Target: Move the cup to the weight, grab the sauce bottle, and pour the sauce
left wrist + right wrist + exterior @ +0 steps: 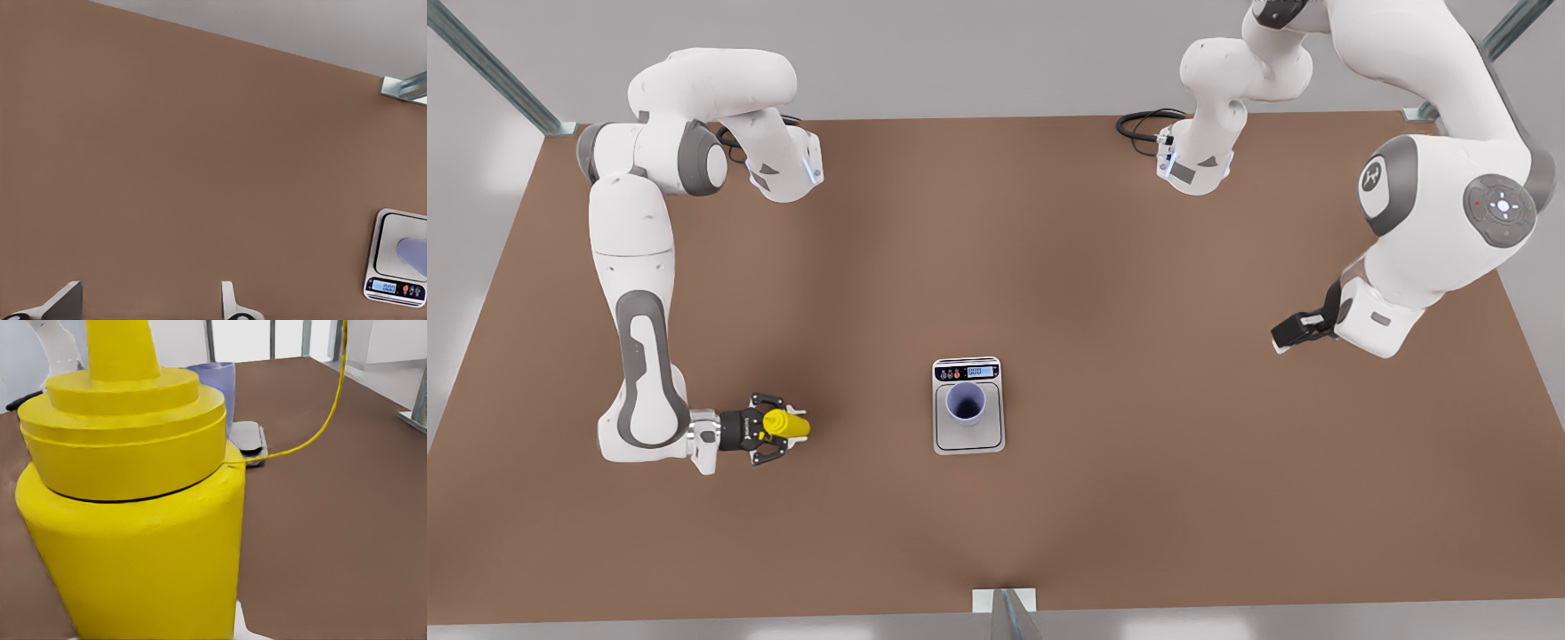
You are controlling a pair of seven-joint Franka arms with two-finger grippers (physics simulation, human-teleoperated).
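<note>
A brown table (1049, 267) is seen from above in the front view, with a white robot arm on each side. Near the middle of the table the weight (968, 405), a flat silver-grey scale, is laid with its dark display strip towards the far edge. The cup (966, 403), lavender-blue and upright, is set on the square weighing plate, with bare plate visible all round it. At the front view's left, well apart from the weight, the right gripper (775, 430) is held low over the table and is closed on the sauce bottle (786, 424), its black fingers placed on either side of the yellow body. In the right wrist view the sauce bottle (133, 520) is seen close up, its stepped cap and nozzle pointing up, with the cup (215, 390) and the weight (248, 440) farther off behind it. At the front view's right the left gripper (1282, 337) is held above the table, well apart from the weight, and the arm is kept waiting. In the left wrist view its two pale fingertips (230, 300) are set wide apart with nothing between them, and the weight (399, 257) with part of the cup (413, 252) is seen at the picture's edge.
</note>
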